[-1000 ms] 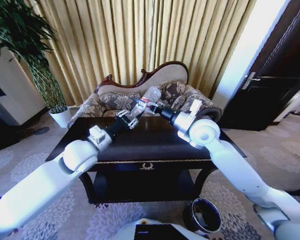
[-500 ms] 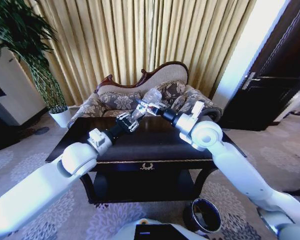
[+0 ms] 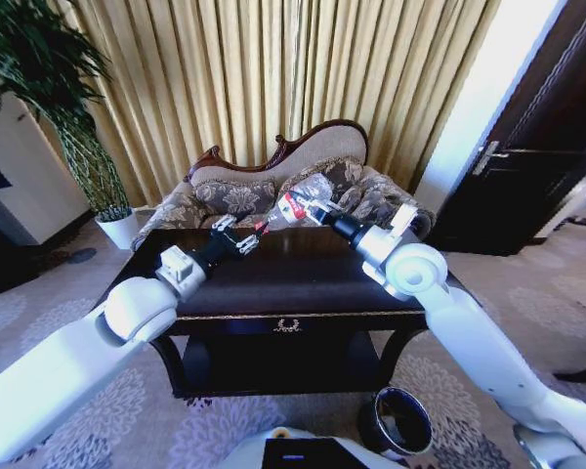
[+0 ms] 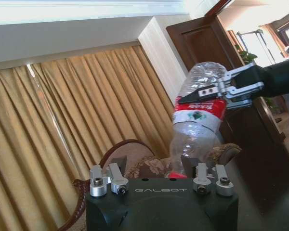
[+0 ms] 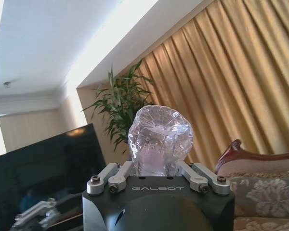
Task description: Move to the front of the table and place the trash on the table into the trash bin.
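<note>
Your right gripper (image 3: 308,209) clenches its fingers on the bottle (image 3: 303,197), lifted above the surface's (image 3: 293,283) far edge for carrying to the trash bin (image 3: 396,420); your left gripper's (image 3: 242,237) fingers stand released just beside it.

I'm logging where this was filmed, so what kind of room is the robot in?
Probably a hotel suite or formal sitting room: an ornate sofa with carved wood trim, floor-length gold curtains, patterned carpet and a potted plant beside the glossy dark table.
</note>
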### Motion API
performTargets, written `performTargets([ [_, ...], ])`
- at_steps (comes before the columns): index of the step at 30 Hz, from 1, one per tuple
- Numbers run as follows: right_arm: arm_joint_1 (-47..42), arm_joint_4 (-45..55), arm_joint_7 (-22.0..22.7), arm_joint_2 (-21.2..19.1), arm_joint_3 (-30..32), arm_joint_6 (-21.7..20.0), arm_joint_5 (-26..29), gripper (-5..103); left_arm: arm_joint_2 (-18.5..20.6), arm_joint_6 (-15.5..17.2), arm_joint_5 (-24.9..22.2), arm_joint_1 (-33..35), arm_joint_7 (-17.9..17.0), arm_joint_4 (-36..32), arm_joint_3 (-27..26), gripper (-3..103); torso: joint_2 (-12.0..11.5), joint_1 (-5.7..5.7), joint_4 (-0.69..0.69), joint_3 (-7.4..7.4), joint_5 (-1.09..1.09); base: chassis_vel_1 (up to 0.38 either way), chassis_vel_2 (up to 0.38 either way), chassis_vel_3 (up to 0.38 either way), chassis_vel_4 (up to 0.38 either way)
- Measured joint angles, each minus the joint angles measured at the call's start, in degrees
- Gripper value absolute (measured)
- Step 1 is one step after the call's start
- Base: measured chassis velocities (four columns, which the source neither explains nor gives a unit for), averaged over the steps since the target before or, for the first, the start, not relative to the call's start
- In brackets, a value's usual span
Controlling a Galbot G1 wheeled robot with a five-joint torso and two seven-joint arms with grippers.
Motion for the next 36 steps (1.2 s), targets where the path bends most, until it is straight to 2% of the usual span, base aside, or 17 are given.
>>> performTargets([
  [2, -1.81, 0.02, 0.11, -0.16, 1.78, 0.1, -2.61, 24, 0.65, -0.03, -1.15, 2.74, -0.71, -0.84, -3.65, 72, 0.0, 0.0, 0.01, 0.0, -0.01, 0.0, 0.0, 0.0, 0.0],
  [3, -1.81, 0.02, 0.11, -0.16, 1.78, 0.1, -2.61, 24, 0.65, -0.03, -1.15, 2.74, -0.71, -0.84, -3.65, 72, 0.0, 0.0, 0.01, 0.0, -0.01, 0.0, 0.0, 0.0, 0.0],
  [4, -3.19, -0.08, 0.18, -0.29, 3.11, 0.18, -6.31, 24, 0.84, -0.02, -2.14, 4.78, -1.28, -1.23, -6.85, 83, 0.0, 0.0, 0.01, 0.0, 0.0, 0.0, 0.0, 0.0, 0.0],
  [6, -4.15, -0.1, 0.42, -0.39, 3.94, 0.21, -8.32, 24, 0.87, 0.19, -2.73, 5.95, -1.82, -1.34, -8.95, 83, 0.0, 0.0, 0.0, 0.0, 0.0, 0.0, 0.0, 0.0, 0.0],
  [7, -5.04, -0.05, 1.24, -0.45, 4.68, 0.21, -10.1, 24, 0.84, 0.62, -3.24, 6.94, -2.72, -1.38, -10.84, 88, 0.0, 0.0, 0.0, 0.0, 0.01, 0.0, 0.0, 0.0, 0.0],
  [9, -7.35, 0.4, 3.05, -0.57, 6.23, 0.33, -15.22, 24, 0.24, 2.23, -4.53, 8.74, -6.96, -1.38, -14.23, 98, 0.0, 0.0, 0.0, 0.0, -0.01, 0.0, 0.0, 0.0, 0.0],
  [10, -7.35, 0.4, 3.05, -0.57, 6.23, 0.33, -15.22, 24, 0.24, 2.23, -4.53, 8.74, -6.96, -1.38, -14.23, 98, 0.0, 0.0, 0.0, 0.0, -0.01, 0.0, 0.0, 0.0, 0.0],
  [11, -8.24, 0.43, 3.6, -0.62, 6.64, 0.49, -17.9, 24, -0.06, 3.07, -5.49, 9.26, -8.96, -1.47, -15.48, 99, 0.0, 0.0, 0.0, 0.0, -0.01, 0.0, 0.0, 0.0, 0.0],
  [12, -10.37, 0.29, 4.77, -0.68, 7.34, 0.96, -23.99, 24, -0.45, 4.44, -7.36, 9.83, -12.23, -1.77, -17.29, 100, 0.0, 0.0, 0.0, 0.0, 0.0, 0.0, 0.0, 0.0, 0.0],
  [13, -10.37, 0.29, 4.77, -0.68, 7.34, 0.96, -23.99, 24, -0.45, 4.44, -7.36, 9.83, -12.23, -1.77, -17.29, 100, 0.0, 0.0, 0.0, 0.0, 0.0, 0.0, 0.0, 0.0, 0.0],
  [15, -13.08, 0.28, 6.65, -0.69, 8.34, 1.86, -28.71, 24, -1.22, 6.34, -9.28, 11.42, -15.29, -1.33, -21.16, 100, 0.0, 0.0, -0.02, 0.0, 0.01, 0.0, 0.0, 0.0, 0.0],
  [17, -15.66, 0.58, 7.69, -0.8, 9.45, 2.55, -31.56, 24, -2.82, 6.72, -9.49, 14.76, -16.91, 0.57, -25.64, 100, 0.0, 0.0, -0.02, 0.0, 0.01, 0.0, 0.0, 0.0, 0.0],
  [18, -15.66, 0.58, 7.69, -0.8, 9.45, 2.55, -31.56, 24, -2.82, 6.72, -9.49, 14.76, -16.91, 0.57, -25.64, 100, 0.0, 0.0, -0.02, 0.0, 0.01, 0.0, 0.0, 0.0, 0.0],
  [20, -18.38, 0.65, 8.24, -1.07, 10.69, 3.57, -33.74, 24, -5.11, 6.55, -9.1, 20.33, -18.43, 2.57, -30.92, 100, 0.0, 0.0, 0.0, 0.0, -0.01, 0.0, 0.0, 0.0, 0.0],
  [24, -20.29, 0.67, 8.78, -1.35, 11.82, 4.05, -34.5, 24, -7.54, 6.18, -8.63, 24.95, -19.13, 3.91, -35.65, 100, 0.0, 0.0, 0.02, 0.0, -0.03, 0.0, 0.0, 0.0, 0.0],
  [28, -23.42, 0.05, 10.5, -1.41, 13.03, 5.68, -36.2, 24, -13.73, 8.0, -10.53, 29.46, -19.28, 4.1, -41.91, 100, 0.0, 0.0, -0.01, 0.0, 0.0, 0.0, 0.0, 0.0, 0.0],
  [36, -26.48, 0.36, 13.04, -0.94, 14.91, 5.76, -36.58, 24, -19.12, 8.83, -9.65, 34.42, -16.27, 1.58, -46.0, 100, 0.0, 0.0, 0.01, 0.0, 0.0, 0.0, 0.0, 0.0, 0.0],
])
